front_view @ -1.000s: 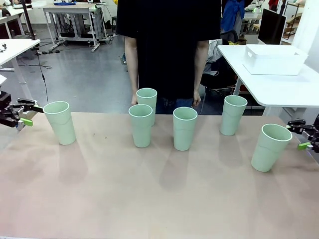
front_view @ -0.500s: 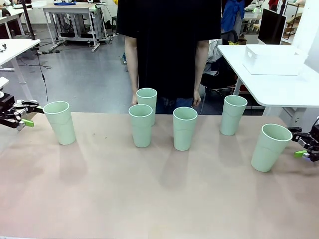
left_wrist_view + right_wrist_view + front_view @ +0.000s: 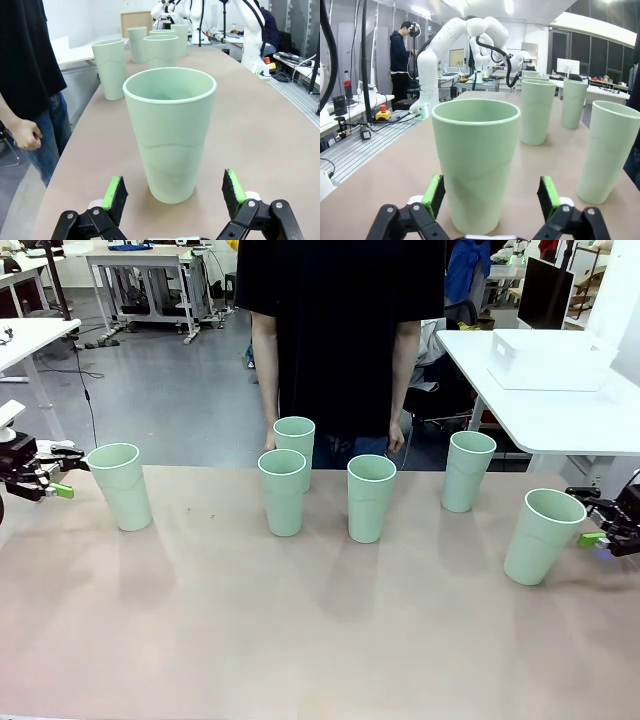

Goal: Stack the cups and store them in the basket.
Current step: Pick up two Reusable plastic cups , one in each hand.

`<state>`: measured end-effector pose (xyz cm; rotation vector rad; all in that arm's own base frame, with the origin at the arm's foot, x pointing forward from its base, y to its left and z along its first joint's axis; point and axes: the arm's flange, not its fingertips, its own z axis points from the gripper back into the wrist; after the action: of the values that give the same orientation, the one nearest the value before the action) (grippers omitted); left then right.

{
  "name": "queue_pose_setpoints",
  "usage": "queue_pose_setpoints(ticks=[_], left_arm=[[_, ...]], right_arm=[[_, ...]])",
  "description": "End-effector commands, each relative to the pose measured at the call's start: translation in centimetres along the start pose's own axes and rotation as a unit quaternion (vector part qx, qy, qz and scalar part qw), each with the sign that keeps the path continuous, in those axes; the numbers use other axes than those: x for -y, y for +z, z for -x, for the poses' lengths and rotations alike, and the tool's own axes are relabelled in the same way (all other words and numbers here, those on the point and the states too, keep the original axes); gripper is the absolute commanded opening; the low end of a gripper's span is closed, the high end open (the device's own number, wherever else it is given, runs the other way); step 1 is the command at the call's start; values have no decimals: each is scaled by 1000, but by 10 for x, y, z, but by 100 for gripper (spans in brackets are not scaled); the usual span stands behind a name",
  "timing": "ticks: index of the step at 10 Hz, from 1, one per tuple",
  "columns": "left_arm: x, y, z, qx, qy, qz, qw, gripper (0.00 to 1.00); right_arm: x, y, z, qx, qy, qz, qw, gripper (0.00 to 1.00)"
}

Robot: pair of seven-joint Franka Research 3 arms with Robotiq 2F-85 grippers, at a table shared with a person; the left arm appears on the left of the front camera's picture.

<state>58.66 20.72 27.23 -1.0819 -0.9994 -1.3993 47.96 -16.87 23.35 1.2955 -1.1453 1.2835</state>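
Six cups point(image 3: 371, 498) on beige lab table point(image 3: 300, 640)

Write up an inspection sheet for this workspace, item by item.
Surface: tan table, carrying only the cups.
Job's things: six cups, upright and unstacked: left cup, rear cup, front-middle cup, centre cup, right-rear cup, right cup. The basket sits on the side table to the right.
Clutter: nothing seen.
Grippers: left gripper open at the left cup, pads not touching it; right gripper open at the right cup.
Cables: a black cable trails to the floor at far left.
Surroundings: a person stands at the far edge, hands down.
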Motion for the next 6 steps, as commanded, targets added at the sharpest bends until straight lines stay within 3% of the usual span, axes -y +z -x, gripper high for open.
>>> queue_pose_setpoints(ticks=[1,6], left_arm=[[-5,1,-2,17,-2,12,1000,100],[-6,-12,3,35,-12,28,999,100]], right_arm=[[-16,-7,9,-1,20,13,1000,100],[-16,-14,15,-9,12,16,1000,100]])
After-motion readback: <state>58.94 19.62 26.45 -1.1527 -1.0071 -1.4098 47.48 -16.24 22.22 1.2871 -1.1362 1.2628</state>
